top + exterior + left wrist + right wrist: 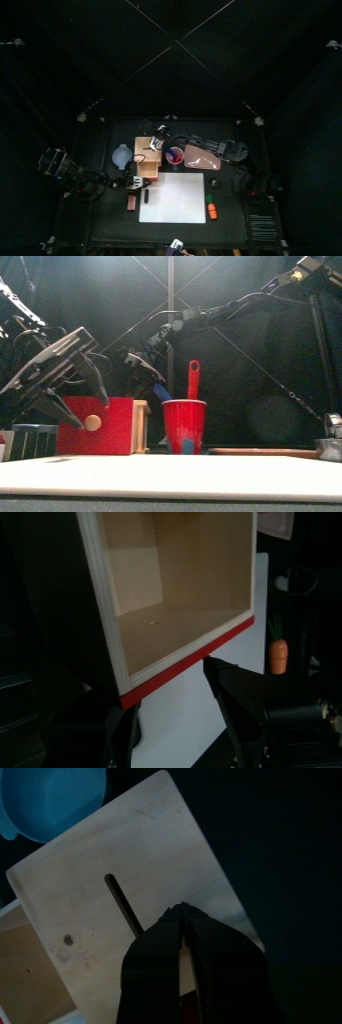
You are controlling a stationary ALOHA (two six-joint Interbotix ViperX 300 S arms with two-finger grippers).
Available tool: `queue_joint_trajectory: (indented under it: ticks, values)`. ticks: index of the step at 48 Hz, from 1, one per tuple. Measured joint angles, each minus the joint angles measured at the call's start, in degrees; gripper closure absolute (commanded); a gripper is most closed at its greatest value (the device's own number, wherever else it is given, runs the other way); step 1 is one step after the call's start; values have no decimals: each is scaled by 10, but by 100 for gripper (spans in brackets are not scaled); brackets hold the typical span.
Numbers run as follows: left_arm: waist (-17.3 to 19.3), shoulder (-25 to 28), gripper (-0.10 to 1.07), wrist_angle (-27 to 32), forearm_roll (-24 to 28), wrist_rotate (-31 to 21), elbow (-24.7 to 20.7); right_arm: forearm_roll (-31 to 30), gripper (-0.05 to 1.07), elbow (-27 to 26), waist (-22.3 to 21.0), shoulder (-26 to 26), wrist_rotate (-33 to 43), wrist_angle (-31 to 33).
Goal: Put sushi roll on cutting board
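My two arms are mostly matte black. In the front view the left arm (51, 361) is a chunky black link with grey-lit edges, ending in two thin black fingers (96, 378). The right arm (254, 301) is slimmer, with black cables looped along it. On my left wrist camera the jaws look blocky, ridged and dull black.

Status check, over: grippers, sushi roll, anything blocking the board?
Left gripper open, empty, facing the wooden box. Right gripper shut. Sushi roll not made out. Nothing seen blocking the board.
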Motion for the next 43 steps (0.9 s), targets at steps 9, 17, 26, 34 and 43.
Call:
queue_joint_trajectory:
  ticks: [9,17,26,34,43]
  values:
    - [-7,-25,12,0,4,4,11,1,98,-1,0,0,0,1]
    - [-12,-88,12,-1,72,6,25,1,98,0,3,-3,0,5]
    - [-12,-166,12,-31,197,4,51,-1,98,3,20,-27,2,29]
    - [4,-183,12,-48,279,4,66,9,97,3,56,-84,3,82]
    - [30,-185,12,-50,327,3,76,39,97,8,121,-132,30,123]
